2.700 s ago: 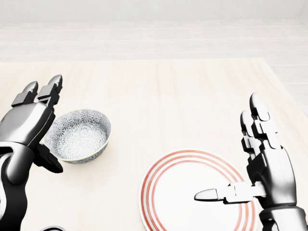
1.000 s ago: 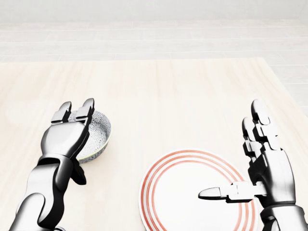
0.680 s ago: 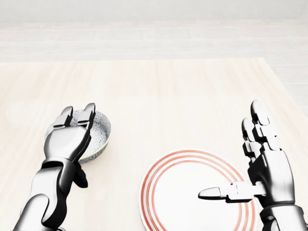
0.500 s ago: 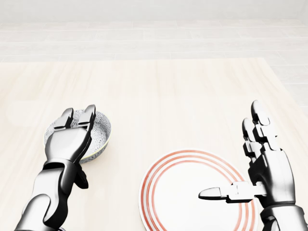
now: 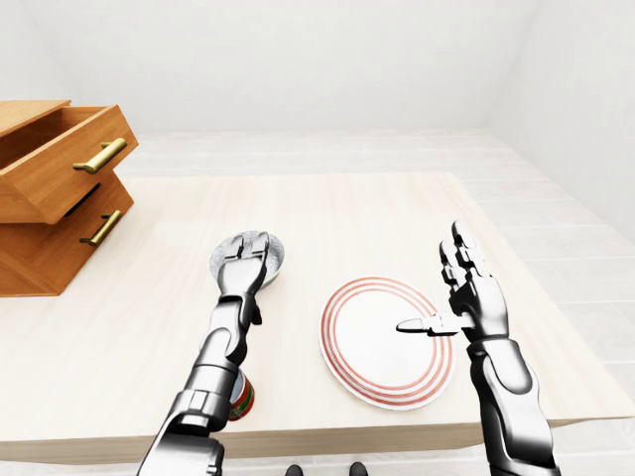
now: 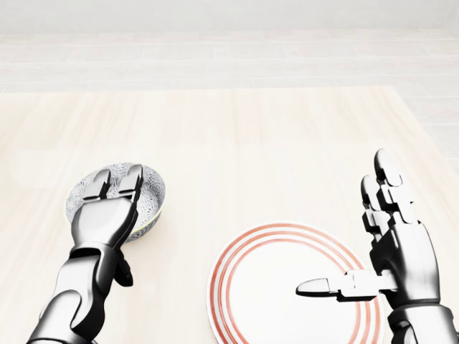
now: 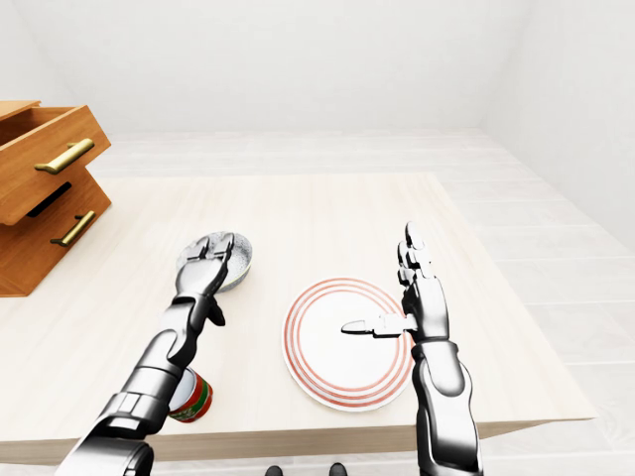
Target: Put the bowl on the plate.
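Can: a small red and green can [image 7: 190, 395] stands on the table near its bottom edge in the right-eye view, partly hidden by the left forearm.
Plate: a white plate [image 6: 231, 266] with 3 thin red rings round its rim lies flat on the table, low and right of centre in the head view, with nothing on it.
Right hand: the right hand [image 6: 405, 258] hangs over the plate's right edge with its fingers spread apart; 2 fingers point up and the thumb [image 6: 323, 287] points left across the plate. It grips nothing.
Left hand: the left hand [image 6: 106, 218] reaches over the bowl's near rim. Its 2 fingers [image 6: 130, 183] lie straight over the bowl's inside and are not curled round it, and the thumb sits low by the wrist, outside the wall.
Bowl: a grey patterned bowl [image 6: 152, 195] sits upright on the table, left of the plate in the head view and apart from it, half covered by the left hand.
Table: a pale wood table [image 6: 251, 136] carries the can, plate and bowl.
Drawer chest: a wooden chest [image 5: 50, 233] stands at the far left of the left-eye view, its top drawer [image 5: 60, 164] pulled out; both drawers have brass handles.
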